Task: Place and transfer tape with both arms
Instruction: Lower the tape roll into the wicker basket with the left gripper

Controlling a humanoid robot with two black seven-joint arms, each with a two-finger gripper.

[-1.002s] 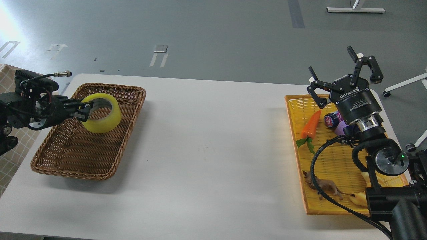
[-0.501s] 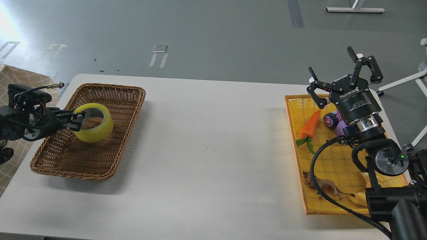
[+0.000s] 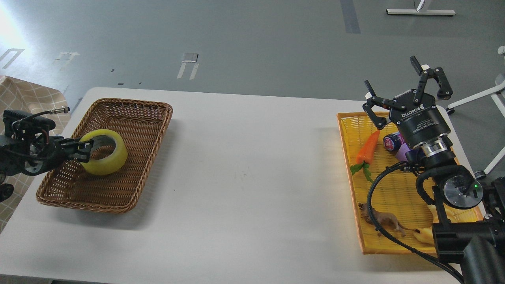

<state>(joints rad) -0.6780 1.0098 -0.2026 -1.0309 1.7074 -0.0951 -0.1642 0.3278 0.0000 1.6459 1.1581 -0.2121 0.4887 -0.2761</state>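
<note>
The tape [image 3: 105, 157], a wide yellow translucent roll with a pale core, is low inside the brown wicker basket [image 3: 130, 118] at the table's left. My left gripper [image 3: 83, 151] comes in from the left and is shut on the roll's left wall, one finger inside the core. Whether the roll rests on the basket floor I cannot tell. My right gripper [image 3: 406, 88] is open and empty, fingers spread, raised above the far end of the yellow tray [image 3: 351, 185] at the right.
The yellow tray holds a toy carrot [image 3: 367, 148], a purple bottle [image 3: 394, 142], a brown toy animal [image 3: 384, 219] and a yellow-cream toy [image 3: 424, 234]. White table [image 3: 244, 177] lies between basket and tray. A checked cloth [image 3: 23, 98] lies at the far left.
My left gripper has moved left and down with the tape, lowering it deeper into the wicker basket. The right arm has stayed still.
</note>
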